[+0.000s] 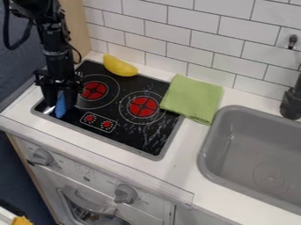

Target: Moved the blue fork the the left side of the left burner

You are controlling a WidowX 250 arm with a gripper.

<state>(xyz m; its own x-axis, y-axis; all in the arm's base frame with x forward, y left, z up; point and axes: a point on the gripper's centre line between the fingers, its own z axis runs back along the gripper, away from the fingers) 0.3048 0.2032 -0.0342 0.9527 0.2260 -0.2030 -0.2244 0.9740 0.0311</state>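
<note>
Lying low at the stovetop's front left corner, the blue fork [60,106] shows its handle beneath the black gripper [61,100], with a metal glint on the black surface just to its left; that puts it left of the left burner [94,90] and a little nearer the front, clear of the red disc, so the spot asked for looks about reached. The gripper hangs down at a slight tilt over the handle, presumably because a thin thing lying low is best met from above; whether its jaws are wide, narrow or clamped on the fork, I cannot tell, dark as they are against the black stovetop [134,136]. If the fork is held, the next move would be a gentle release and a straight lift, since a sideways drag could turn it or nudge it over the rim.

Farther out, the yellow toy [119,66] sits at the back edge, out of the fork's way; the right burner [143,107] has nothing on it; the folded green cloth [192,98] overlaps the stovetop's right edge, between burner and sink [207,145], and seems to play no part here.
</note>
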